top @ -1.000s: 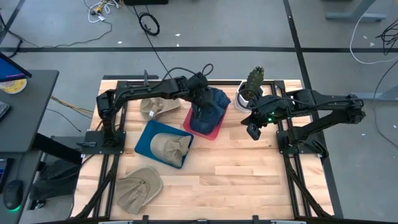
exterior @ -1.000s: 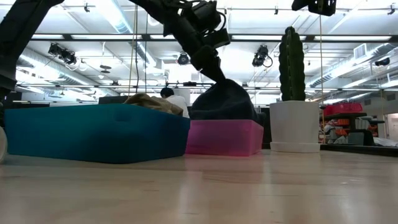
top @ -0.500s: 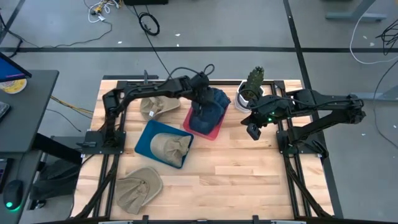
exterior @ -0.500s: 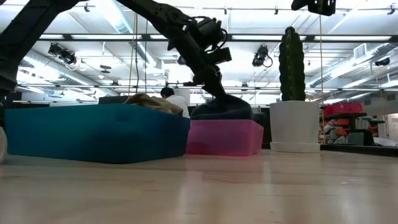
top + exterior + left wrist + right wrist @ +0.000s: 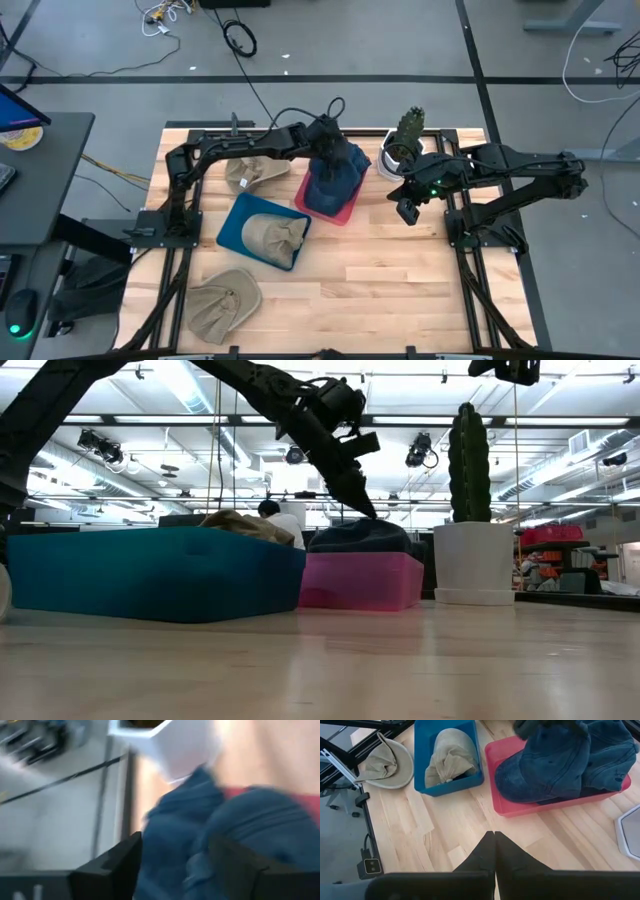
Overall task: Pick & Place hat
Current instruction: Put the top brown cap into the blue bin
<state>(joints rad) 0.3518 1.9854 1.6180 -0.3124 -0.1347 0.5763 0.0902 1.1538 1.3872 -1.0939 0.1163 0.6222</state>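
Blue hat in pink bin, apparently released

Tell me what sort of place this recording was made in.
Probably a robotics lab or workshop: a wooden table on a black frame, loose cables on the grey floor, and open ceiling lights behind.

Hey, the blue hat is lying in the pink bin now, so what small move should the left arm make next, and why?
Probably lift the left gripper straight up and clear. Its fingers are spread, with the blue hat lying slumped in the pink bin, so the drop looks done. The gripper hangs just over the fabric, and rising first should avoid snagging it. The right gripper waits shut nearby.
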